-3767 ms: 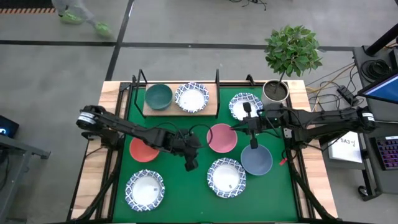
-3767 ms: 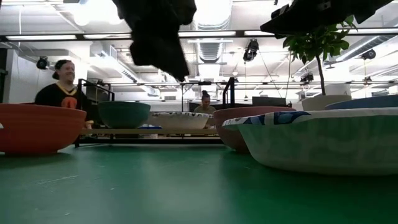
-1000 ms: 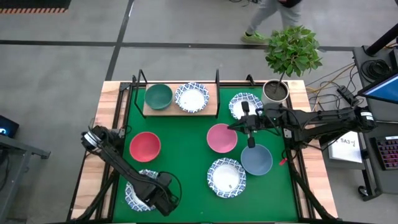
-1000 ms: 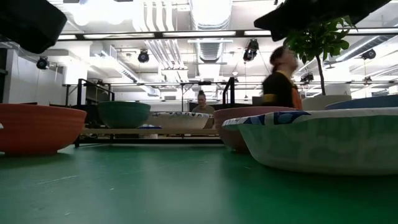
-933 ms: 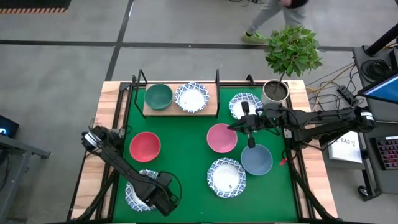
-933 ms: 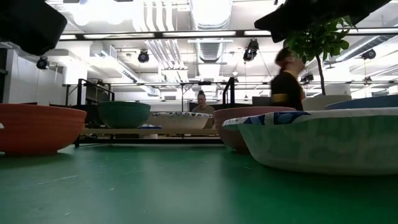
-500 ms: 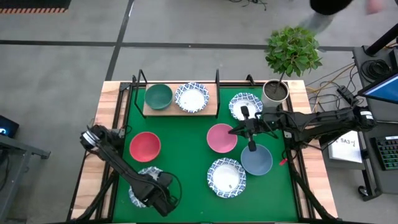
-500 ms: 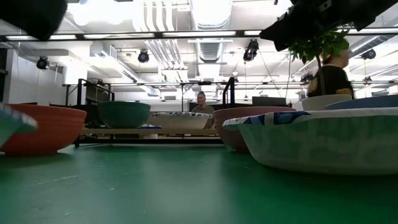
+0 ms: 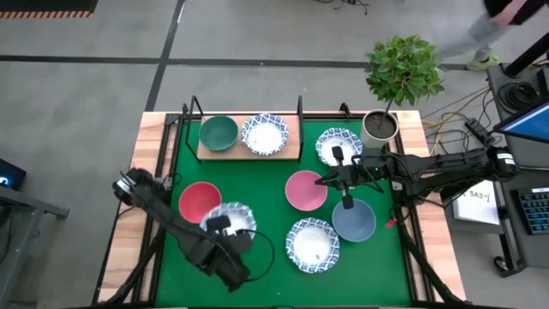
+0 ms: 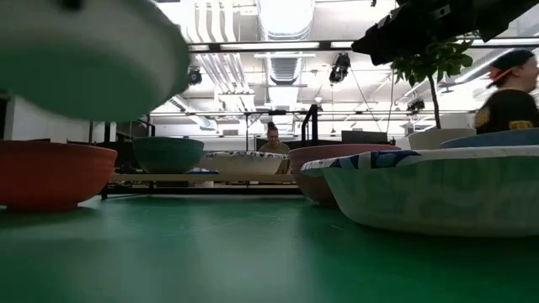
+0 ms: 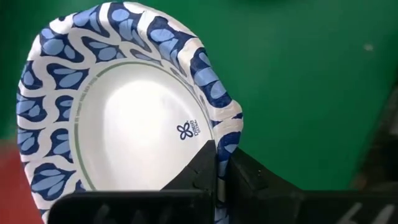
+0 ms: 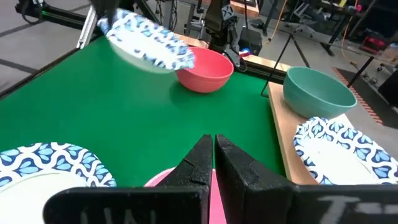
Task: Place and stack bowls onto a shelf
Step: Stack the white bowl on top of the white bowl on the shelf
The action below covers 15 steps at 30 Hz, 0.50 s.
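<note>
While clamping the rim of a white paper bowl with a blue patterned rim (image 9: pixel 228 220), left end effector (image 11: pixel 216 163) hanging above the green mat of the surface (image 9: pixel 266 184), fingers pinched tight on the bowl's edge, one inside and one outside. Held bowl riding clear of the mat, showing large and blurred in the low view, with the plain red round bowl (image 9: pixel 200 202) sitting just beside the left end effector on the mat. Lying near that end effector, toward the right arm, a second blue-rimmed white bowl (image 9: pixel 312 244). Standing well away from it at the far edge, the flat light-wood shelf board on black rod supports (image 9: pixel 293 146), carrying a dark green round bowl (image 9: pixel 219 132) and a third blue-rimmed white bowl (image 9: pixel 264 134) side by side.

Hovering with fingers closed on nothing, right end effector (image 12: pixel 213 154) waiting over the gap between the plain pink round bowl (image 9: pixel 305 190) and the grey-blue round bowl (image 9: pixel 353 220), both just beside it. Resting near it toward the far edge, a fourth blue-rimmed white bowl (image 9: pixel 336 145), touching neither shelf nor end effector.
</note>
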{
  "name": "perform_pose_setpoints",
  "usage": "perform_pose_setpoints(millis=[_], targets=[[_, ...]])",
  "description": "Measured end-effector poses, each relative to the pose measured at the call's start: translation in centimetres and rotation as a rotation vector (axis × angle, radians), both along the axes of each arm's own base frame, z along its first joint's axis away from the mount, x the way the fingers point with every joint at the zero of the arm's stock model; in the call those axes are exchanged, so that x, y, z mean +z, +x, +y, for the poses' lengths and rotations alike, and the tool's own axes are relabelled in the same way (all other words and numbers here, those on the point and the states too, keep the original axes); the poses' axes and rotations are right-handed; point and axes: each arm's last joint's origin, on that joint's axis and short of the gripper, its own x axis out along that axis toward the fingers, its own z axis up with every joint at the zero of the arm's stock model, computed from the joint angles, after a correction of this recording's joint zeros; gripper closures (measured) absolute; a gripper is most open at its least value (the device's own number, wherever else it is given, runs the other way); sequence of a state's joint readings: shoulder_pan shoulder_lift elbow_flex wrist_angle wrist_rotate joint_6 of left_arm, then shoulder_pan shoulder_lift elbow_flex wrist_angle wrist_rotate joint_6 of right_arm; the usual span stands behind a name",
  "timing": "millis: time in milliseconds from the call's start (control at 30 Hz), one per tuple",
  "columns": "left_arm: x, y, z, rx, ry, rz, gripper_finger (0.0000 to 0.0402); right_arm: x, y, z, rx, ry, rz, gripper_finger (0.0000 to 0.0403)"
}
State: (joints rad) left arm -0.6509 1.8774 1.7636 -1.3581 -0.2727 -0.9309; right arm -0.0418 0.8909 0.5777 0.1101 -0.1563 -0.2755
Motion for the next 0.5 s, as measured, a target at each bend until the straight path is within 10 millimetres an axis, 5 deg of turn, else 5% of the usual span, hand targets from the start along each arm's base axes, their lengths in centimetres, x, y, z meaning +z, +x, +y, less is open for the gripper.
perform_pose_setpoints(millis=[233, 500], targets=[[1.2, 2.6, 4.6, -0.303, 0.294, 0.022, 0.0401, 0.0, 0.0, 0.0, 0.008, -0.027, -0.002, 0.0394], [0.9, 5.7, 12.7, -0.472, 0.511, 0.192, 0.0402, -0.1, 0.0, 0.0, 0.005, -0.017, 0.009, 0.0394]])
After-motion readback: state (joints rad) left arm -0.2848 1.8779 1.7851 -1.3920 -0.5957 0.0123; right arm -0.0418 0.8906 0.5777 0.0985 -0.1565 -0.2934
